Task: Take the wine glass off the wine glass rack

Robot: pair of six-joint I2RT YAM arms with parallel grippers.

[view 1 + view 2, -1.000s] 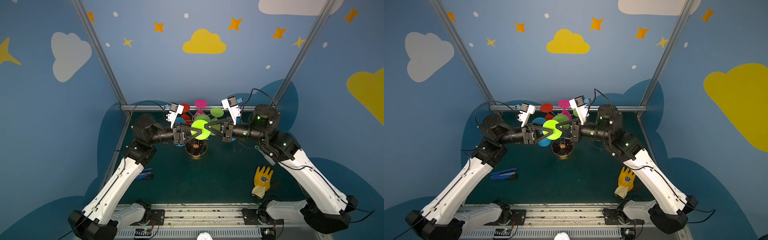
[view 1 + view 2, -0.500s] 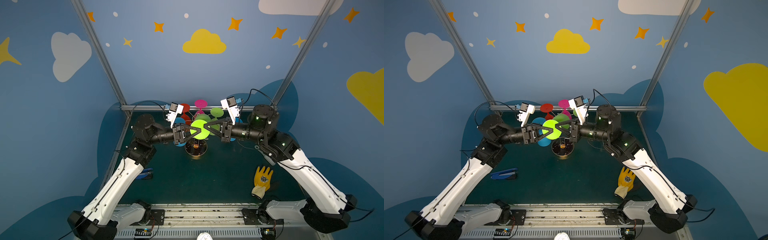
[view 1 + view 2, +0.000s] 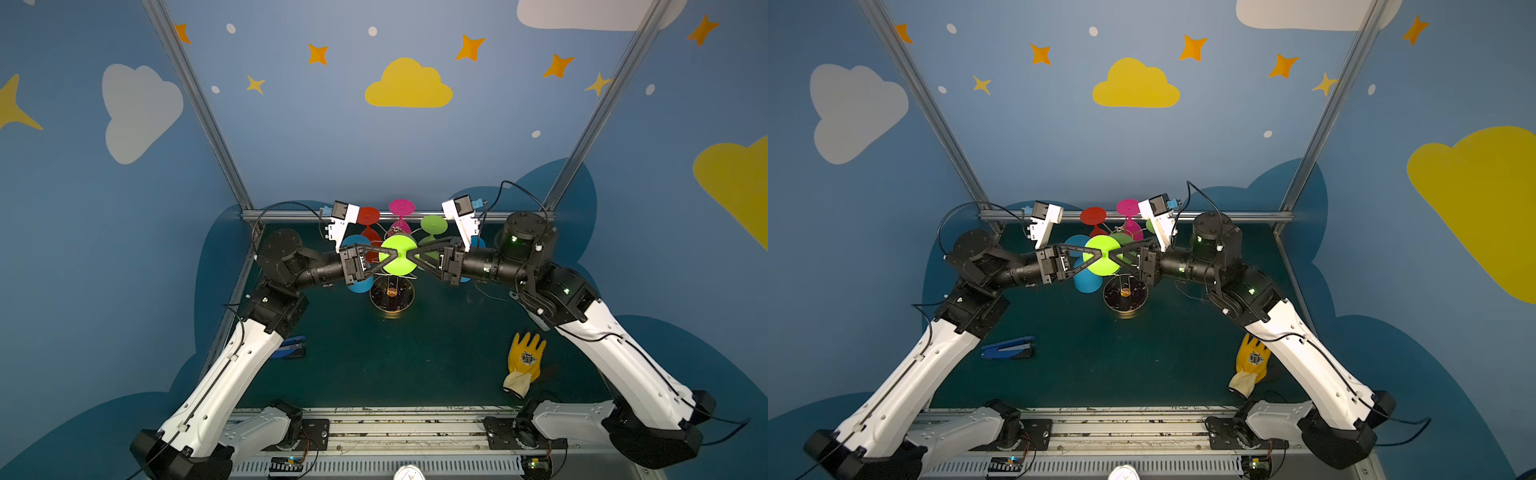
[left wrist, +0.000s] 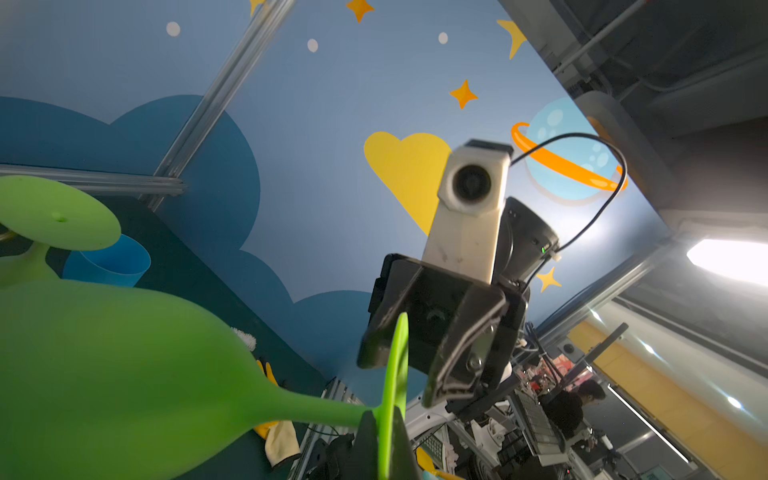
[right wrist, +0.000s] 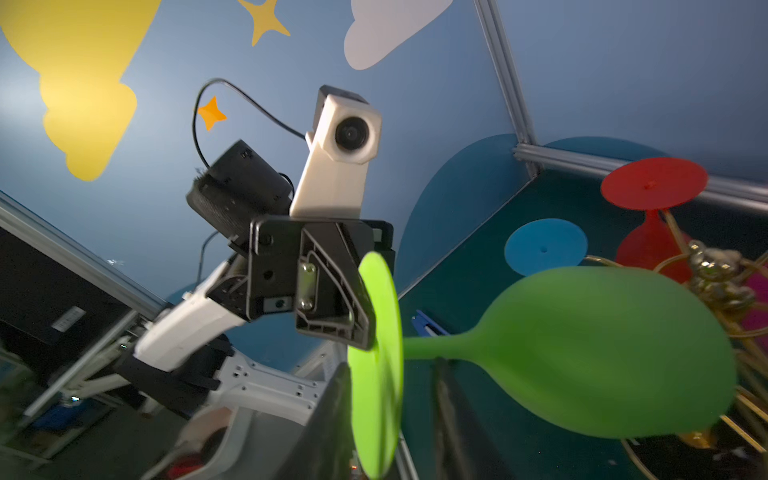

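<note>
**A:** Starting at the front, what lay nearest?

**B:** A blue stapler (image 3: 1009, 348) and a yellow glove (image 3: 524, 361) on the table (image 3: 415, 357), both well apart from the work. Beyond them the lime wine glass (image 3: 398, 268) hung tipped on its side with its foot toward the front. It sat up by the top of the wine glass rack (image 3: 382, 303), on the near side.

**A:** Who had it?

**B:** The left end effector (image 3: 388, 257) was pinched tight on the rim of the foot. The right end effector (image 3: 412, 258) had its jaws parted on either side of that foot and gripped nothing.

**A:** How would it handle?

**B:** It was opaque and matte, so I judged it plastic: light and not brittle. That thin foot could still pivot or slip in a pinch. The stem just behind the foot looked the surer hold.

**A:** Did the views differ?

**B:** In both top views the foot hid part of the bowl. The right wrist view showed the bowl just beside the gold wire arms (image 5: 715, 278), though I could not tell whether they touched. The left wrist view showed the gap in the right jaws. Farthest back, the red wine glass (image 3: 368, 216), pink wine glass (image 3: 401, 206) and darker green wine glass (image 3: 433, 225) hung foot-up on the rack.
</note>
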